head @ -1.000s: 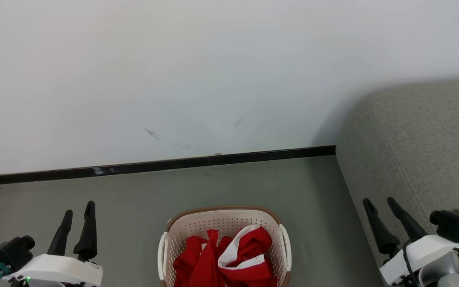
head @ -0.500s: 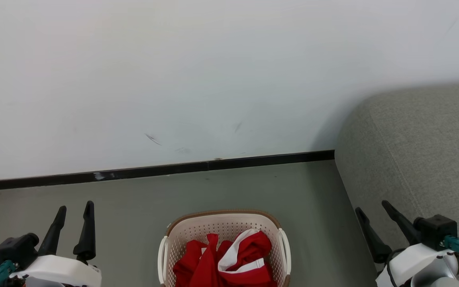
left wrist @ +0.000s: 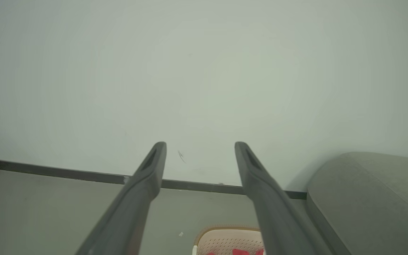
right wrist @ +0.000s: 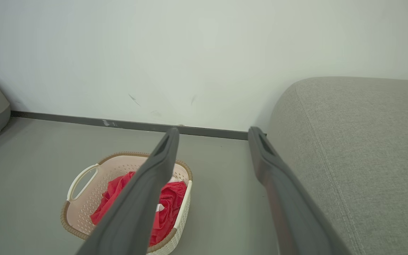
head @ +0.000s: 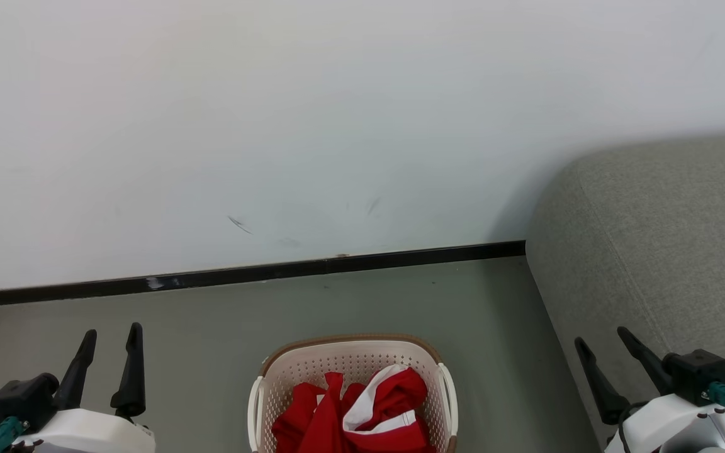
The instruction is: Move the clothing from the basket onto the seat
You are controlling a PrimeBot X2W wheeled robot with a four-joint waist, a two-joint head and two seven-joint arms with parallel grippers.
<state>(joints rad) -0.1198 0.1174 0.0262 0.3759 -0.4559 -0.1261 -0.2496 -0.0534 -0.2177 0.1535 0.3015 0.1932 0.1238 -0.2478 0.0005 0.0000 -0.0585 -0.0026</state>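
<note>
- Crumpled red clothing (head: 312,423) with white trim lies in the perforated oval basket (head: 343,360).
- The rounded, grey woven seat (head: 664,239) stands beside it.
- The left gripper (head: 112,331) and right gripper (head: 600,338) are spread and empty.

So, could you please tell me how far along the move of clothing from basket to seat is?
Done: nothing yet; the red clothing lies in the basket, and the visible part of the seat bears none. In hand: nothing; the left gripper and right gripper stand open and empty, either side of the basket. Left: every pick and placement.
</note>
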